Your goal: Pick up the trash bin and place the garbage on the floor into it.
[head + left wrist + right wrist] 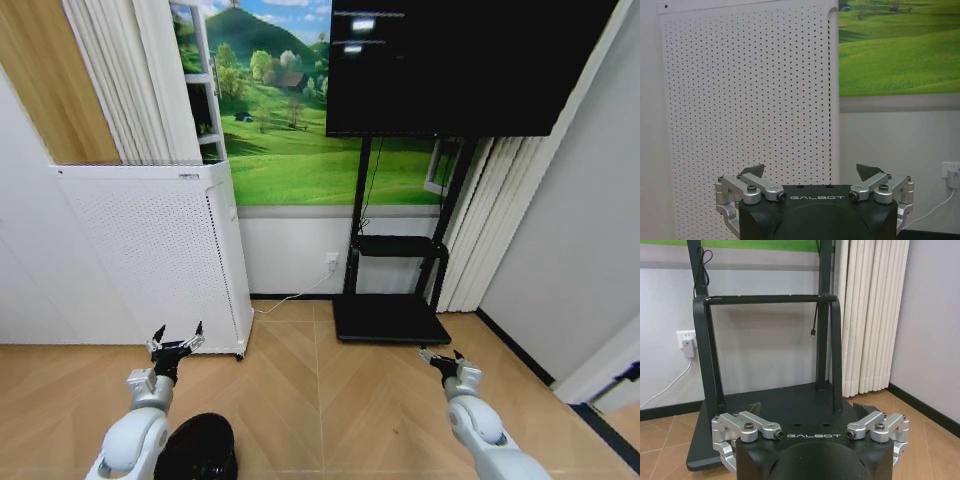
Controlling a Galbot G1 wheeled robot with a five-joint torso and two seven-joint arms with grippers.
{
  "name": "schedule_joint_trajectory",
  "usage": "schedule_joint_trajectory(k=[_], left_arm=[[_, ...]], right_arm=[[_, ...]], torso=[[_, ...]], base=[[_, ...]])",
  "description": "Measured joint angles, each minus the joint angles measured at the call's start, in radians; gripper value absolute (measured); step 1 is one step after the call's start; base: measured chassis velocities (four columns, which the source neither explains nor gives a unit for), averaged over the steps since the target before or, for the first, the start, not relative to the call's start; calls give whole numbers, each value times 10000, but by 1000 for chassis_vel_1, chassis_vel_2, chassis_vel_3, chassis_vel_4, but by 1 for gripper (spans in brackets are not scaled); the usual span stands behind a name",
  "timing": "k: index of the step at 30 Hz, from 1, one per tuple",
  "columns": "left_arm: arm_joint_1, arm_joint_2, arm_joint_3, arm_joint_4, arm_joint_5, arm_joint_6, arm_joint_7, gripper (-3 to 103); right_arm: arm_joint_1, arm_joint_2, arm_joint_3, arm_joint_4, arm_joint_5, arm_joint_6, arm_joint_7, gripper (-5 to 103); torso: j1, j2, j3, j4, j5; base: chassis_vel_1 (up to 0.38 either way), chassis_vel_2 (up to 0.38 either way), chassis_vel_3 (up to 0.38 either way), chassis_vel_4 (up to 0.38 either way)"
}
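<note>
Fingers on both grippers stand spread apart with nothing between them. In the head view the left gripper (176, 340) hangs at the lower left of the frame, just in front of the lower corner of the white perforated appliance (160, 250); the right gripper (441, 356) hangs at the lower right, above bare wooden floor (330, 400) and near the front corner of the black stand base (390, 320).

The trash bin (197, 450) sits at the bottom edge of the frame, just right of the left arm. Its lower part is cut off by the frame and its left side is covered by the arm, so only a dark rounded rim and interior can be made out.

The left wrist view shows that gripper (817, 172) pointing at the appliance's perforated panel (750, 100), with a green landscape mural (900, 50) to one side and a wall socket (952, 172) cut off at the frame edge.

The right wrist view has its gripper (807, 407) facing the black stand's frame (765, 300) and base plate, with white pleated curtains (872, 315) behind and a plugged-in socket (687, 342) on the wall. The large dark screen (460, 65) fills the upper right of the head view, its top cut off.
</note>
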Motion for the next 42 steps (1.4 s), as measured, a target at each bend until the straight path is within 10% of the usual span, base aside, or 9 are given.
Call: schedule_joint_trajectory(k=[42], left_arm=[[0,0,0,0,0,0,0,100]], right_arm=[[0,0,0,0,0,0,0,100]], torso=[[470,1200,728,0,0]], base=[[0,0,0,0]])
